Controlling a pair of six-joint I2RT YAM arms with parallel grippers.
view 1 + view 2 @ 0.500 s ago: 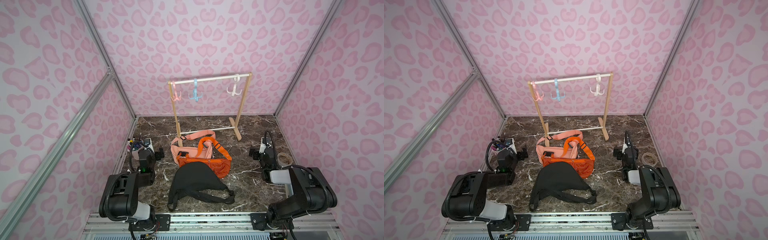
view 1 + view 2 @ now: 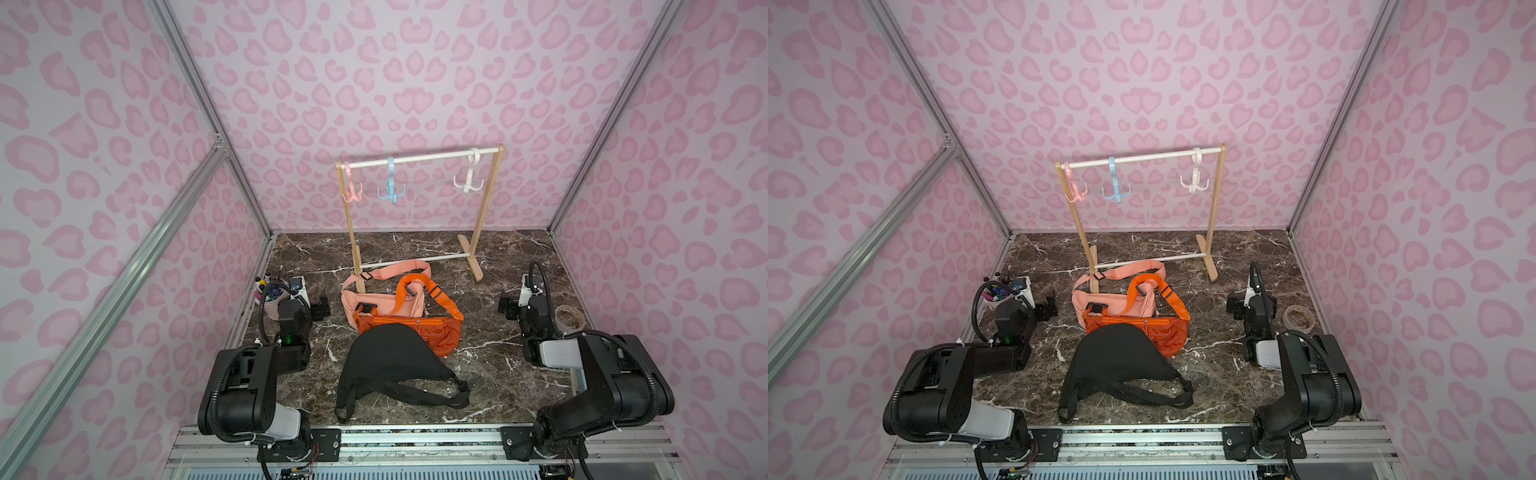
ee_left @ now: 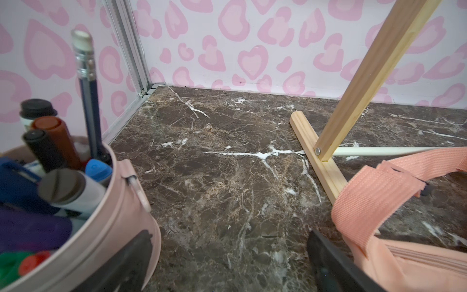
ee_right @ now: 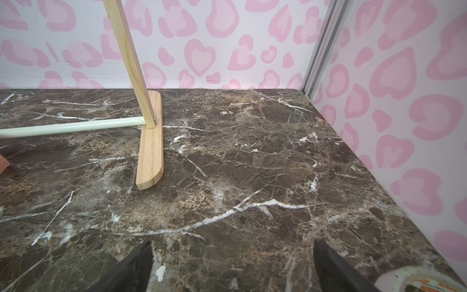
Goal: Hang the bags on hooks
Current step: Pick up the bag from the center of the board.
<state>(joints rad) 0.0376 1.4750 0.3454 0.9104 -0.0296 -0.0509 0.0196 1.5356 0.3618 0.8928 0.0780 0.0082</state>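
The left arm and the right arm are built of bulky matte-black housings, each with one pale grey link. A ribbed black cable loops along each arm, and a small green light glows on the left one. The left gripper and right gripper have flat black fingers.

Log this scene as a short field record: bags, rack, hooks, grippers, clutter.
bags: black bag overlapping orange bag, which overlaps peach bag; all lying on the marble table
rack: wooden rack upright behind the bags
hooks: pink hook, blue hook, white hook on the top rail, all bare
left gripper: open, empty, beside the pen cup
right gripper: open, empty, near the tape roll
task state: no bag hung
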